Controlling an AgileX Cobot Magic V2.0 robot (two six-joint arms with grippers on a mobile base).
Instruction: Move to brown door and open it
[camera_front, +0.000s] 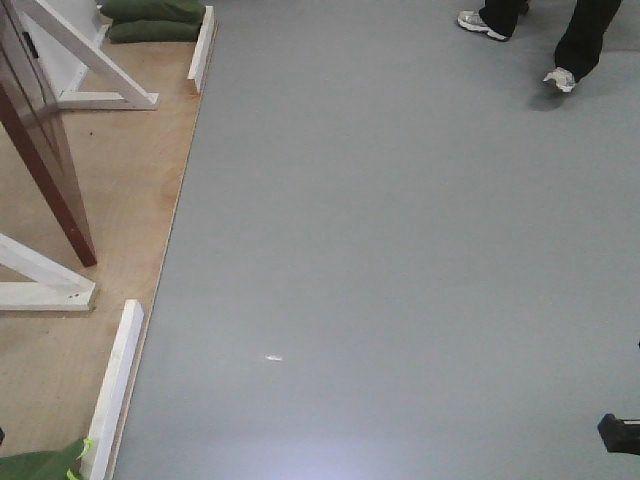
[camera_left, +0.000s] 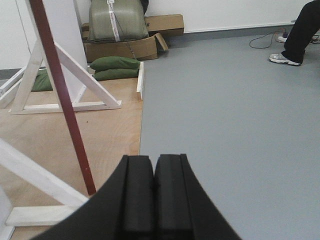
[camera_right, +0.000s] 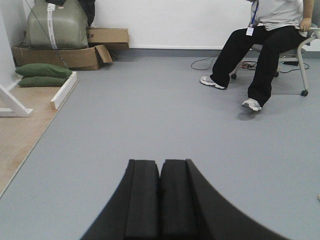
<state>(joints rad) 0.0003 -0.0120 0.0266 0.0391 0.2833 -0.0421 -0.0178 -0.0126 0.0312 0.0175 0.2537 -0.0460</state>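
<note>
Closest thing in both wrist views is the claws themselves. Left claw (camera_left: 154, 165) fills the bottom middle of its frame, black pads pressed flat together with nothing between them, so it's clenched on air. Right claw (camera_right: 160, 169) is the same deal, pads touching, empty, bottom centre of the frame.

The brown door (camera_left: 62, 95) is off to the left. From the left wrist it shows edge-on as a thin reddish-brown strip slanting from the top left of the frame down towards its lower middle, just left of the claw. In the front view it's a dark glossy slab along the left edge, leaning across the upper left corner. It stands over a plywood platform (camera_front: 110, 190), with white frame braces (camera_left: 87, 75) on both sides of it, one up behind it and one at the lower left.

Right of the platform edge is the grey floor (camera_front: 400, 250), which takes up most of every frame. Both claws hang over that grey part, well apart from the door.

Further back, upper left of the left wrist view, there are two green sandbags (camera_left: 116, 64) at the platform's far corner, cardboard boxes (camera_left: 135, 47) behind them, and a big greenish sack (camera_left: 117, 20) on top. A person (camera_right: 270, 45) in black trousers sits on a chair in the upper right of the right wrist view
</note>
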